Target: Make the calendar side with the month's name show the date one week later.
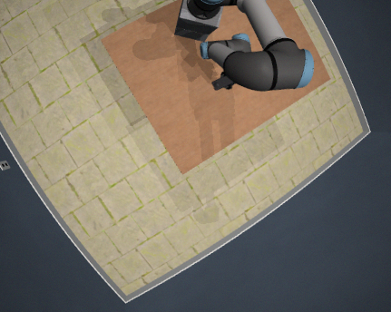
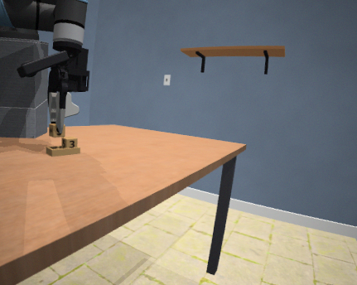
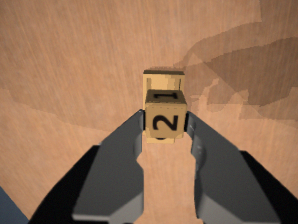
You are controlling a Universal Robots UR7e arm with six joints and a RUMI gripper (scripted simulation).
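Now fingers grip cube (image 3: 165, 117) (above tray (image 3: 164, 77)).

Blue wall (image 2: 278, 124), wooden shelf (image 2: 233, 51), tiled floor (image 2: 278, 257)

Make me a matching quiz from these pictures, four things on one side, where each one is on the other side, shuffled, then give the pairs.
Things
1. tan wooden cube with the 2
2. tan wooden cube showing a 3
3. tan wooden calendar tray
4. brown wall shelf on black brackets

Places
A. seated in the tray
B. resting on the brown wooden table
C. clamped in the grey two-jaw gripper
D. fixed to the blue wall

Pairs: 1-C, 2-A, 3-B, 4-D
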